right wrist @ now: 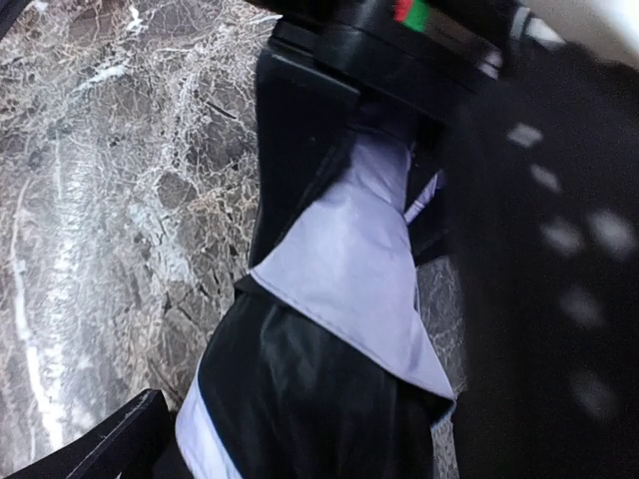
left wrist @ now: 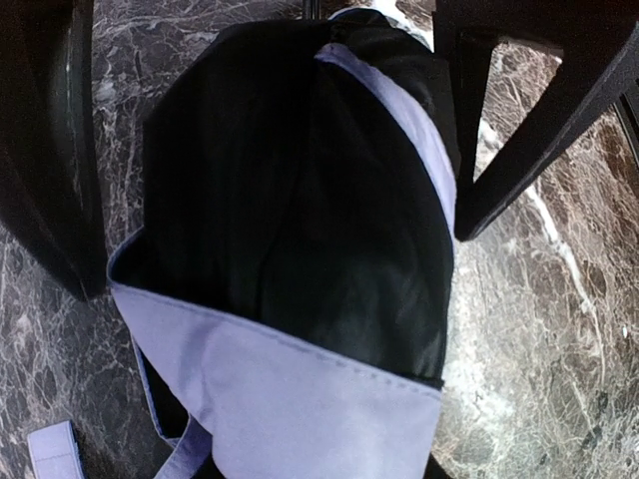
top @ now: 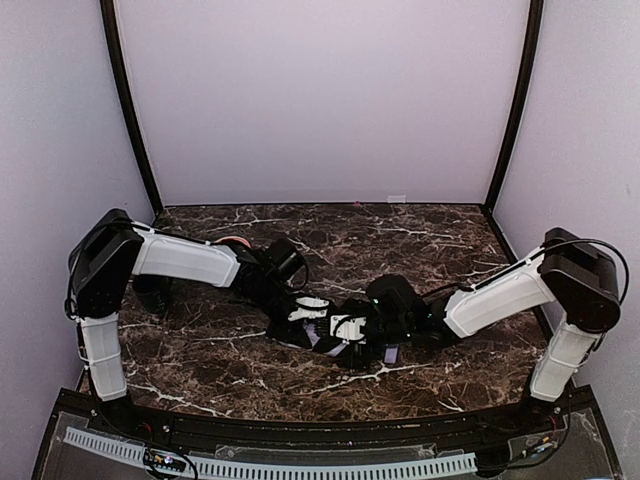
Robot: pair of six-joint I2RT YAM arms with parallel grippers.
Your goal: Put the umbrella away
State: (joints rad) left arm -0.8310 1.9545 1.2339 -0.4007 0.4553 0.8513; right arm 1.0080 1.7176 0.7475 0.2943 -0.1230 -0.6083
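The umbrella (top: 325, 335) lies in the middle of the desk (top: 420, 240), right between the two arms. It is folded into a soft bundle, black with pale purple edges. Its long side runs from left to right, a bit slanted, so one end points at each arm.

The left gripper (left wrist: 280, 249) is closed on the umbrella. One finger is on each side of the bundle and both touch the cloth. The right gripper (right wrist: 329, 399) comes from the other end. Its fingers are spread wide, with the bundle lying between them, and it holds nothing.

Both arms are right at the umbrella, so neither one is really nearer. The left one has the hold (that looks like what keeps the bundle in place). I think the next move depends on the right gripper, because the umbrella lies straight ahead of it, along the way it points.

Count: one umbrella, two grippers, one small red bowl (top: 235, 242) peeking out behind the left arm.
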